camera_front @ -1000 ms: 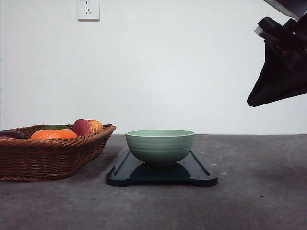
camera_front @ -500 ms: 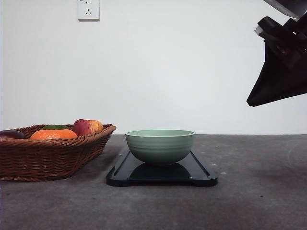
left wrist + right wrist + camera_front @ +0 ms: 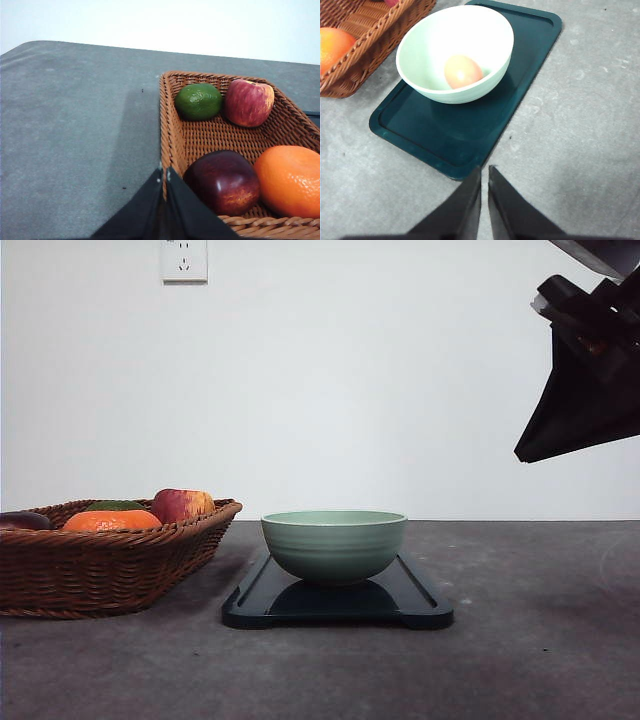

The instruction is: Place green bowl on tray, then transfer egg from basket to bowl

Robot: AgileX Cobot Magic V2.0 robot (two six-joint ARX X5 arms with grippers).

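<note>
The pale green bowl (image 3: 334,545) stands upright on the dark tray (image 3: 420,602) at the table's middle. Inside the green bowl (image 3: 455,52) lies a tan egg (image 3: 462,71), the tray (image 3: 520,80) under it. The wicker basket (image 3: 100,565) sits at the left. My right gripper (image 3: 484,172) hangs above the table to the right of the tray, its fingers nearly together and holding nothing; its dark body (image 3: 585,370) shows at the upper right. My left gripper (image 3: 164,175) is shut and empty over the basket (image 3: 172,130) rim.
The basket holds an orange (image 3: 290,180), a dark red apple (image 3: 225,181), a red apple (image 3: 248,102) and a green fruit (image 3: 199,101). Grey table (image 3: 540,660) stretches right of the tray. A wall socket (image 3: 184,260) is on the white wall.
</note>
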